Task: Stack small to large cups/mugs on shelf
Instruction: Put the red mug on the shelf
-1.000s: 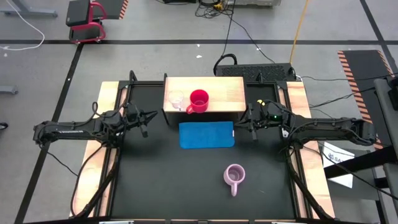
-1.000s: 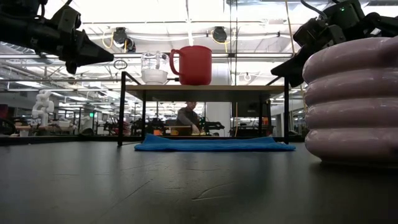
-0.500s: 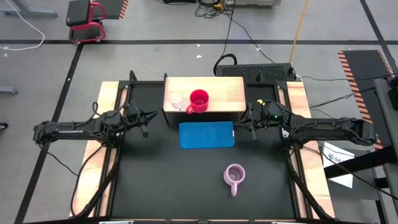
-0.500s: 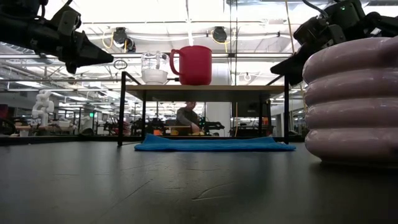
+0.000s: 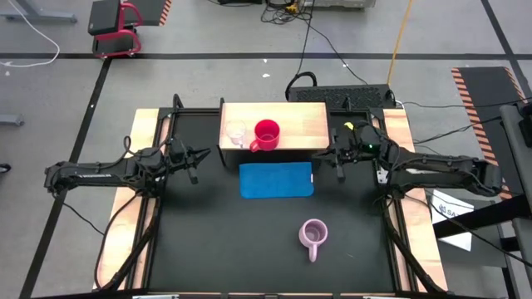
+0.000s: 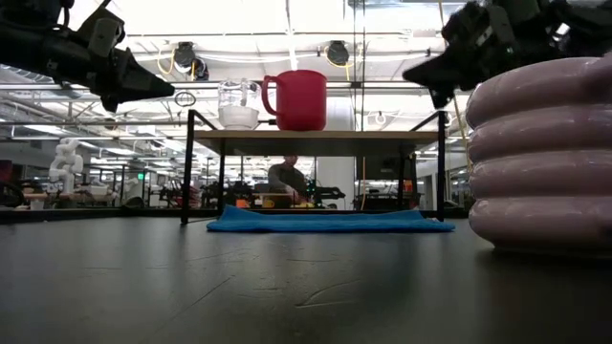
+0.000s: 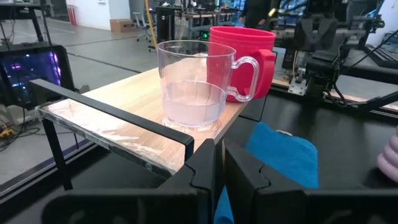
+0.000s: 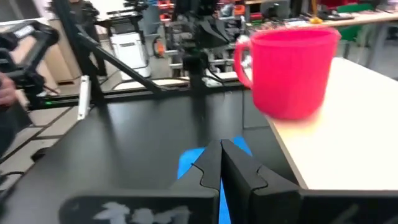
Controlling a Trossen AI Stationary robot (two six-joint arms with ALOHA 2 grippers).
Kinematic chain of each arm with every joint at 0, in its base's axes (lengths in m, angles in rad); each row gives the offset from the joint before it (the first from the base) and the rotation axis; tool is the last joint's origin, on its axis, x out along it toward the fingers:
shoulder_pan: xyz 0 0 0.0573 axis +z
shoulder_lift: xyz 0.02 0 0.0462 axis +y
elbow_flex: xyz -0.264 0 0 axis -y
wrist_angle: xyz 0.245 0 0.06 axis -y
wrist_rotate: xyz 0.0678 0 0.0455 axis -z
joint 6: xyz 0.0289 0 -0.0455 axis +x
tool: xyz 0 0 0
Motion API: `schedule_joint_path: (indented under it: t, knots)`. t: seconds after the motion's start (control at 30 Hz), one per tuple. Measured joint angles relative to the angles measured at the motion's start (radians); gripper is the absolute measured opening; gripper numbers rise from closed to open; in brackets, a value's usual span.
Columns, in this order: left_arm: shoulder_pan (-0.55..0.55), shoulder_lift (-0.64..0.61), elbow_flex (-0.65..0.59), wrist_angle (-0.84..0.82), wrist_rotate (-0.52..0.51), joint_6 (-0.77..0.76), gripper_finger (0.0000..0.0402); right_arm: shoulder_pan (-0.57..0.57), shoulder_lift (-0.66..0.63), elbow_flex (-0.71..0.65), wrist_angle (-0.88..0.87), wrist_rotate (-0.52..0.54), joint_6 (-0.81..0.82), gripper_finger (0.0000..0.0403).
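On the light wooden shelf a small clear glass cup and a red mug stand upright on their bases, side by side on its left half. The ribbed lilac mug stands on the black table nearer the front, and looms large at the right of the low view. My left gripper hovers left of the shelf, shut and empty, pointing at the glass cup. My right gripper hovers at the shelf's right front corner, shut and empty, facing the red mug.
A flat blue mat lies on the table just in front of the shelf. The shelf's dark frame bars stand near my left fingers. Bare black tabletop spreads around the lilac mug. A person shows far behind the table.
My right gripper has risen to about the height of the red mug and drawn slightly toward the far edge, staying shut. The cups and my left gripper have kept still.
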Motion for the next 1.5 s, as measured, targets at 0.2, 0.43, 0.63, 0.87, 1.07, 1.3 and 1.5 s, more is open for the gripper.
schedule_joint_path:
  t: [0.2, 0.43, 0.63, 0.87, 1.07, 1.3, 1.5]
  knots:
    - [0.000, 0.000, 0.000, -0.002, 0.000, 0.017, 0.0031, -0.044, 0.083, 0.138, -0.054, -0.043, 0.007, 0.0000]
    - [0.000, 0.000, 0.000, -0.029, 0.000, 0.019, 0.0031, -0.111, 0.224, 0.313, -0.106, -0.166, 0.010, 0.0000]
    - [0.000, 0.000, 0.000, -0.046, 0.000, 0.019, 0.0031, -0.141, 0.350, 0.534, -0.310, -0.189, -0.034, 0.0000]
    - [0.000, 0.000, 0.000, -0.045, 0.000, 0.027, 0.0031, -0.140, 0.484, 0.813, -0.607, -0.192, -0.151, 0.0000]
    - [0.000, 0.000, 0.000, -0.045, 0.000, 0.036, 0.0031, -0.140, 0.594, 0.997, -0.832, -0.182, -0.264, 0.0000]
    - [0.000, 0.000, 0.000, -0.045, 0.000, 0.035, 0.0031, -0.135, 0.678, 1.107, -0.952, -0.178, -0.382, 0.0000]
    - [0.000, 0.000, 0.000, -0.044, 0.000, 0.038, 0.0031, -0.136, 0.681, 1.212, -1.002, -0.073, -0.424, 0.0000]
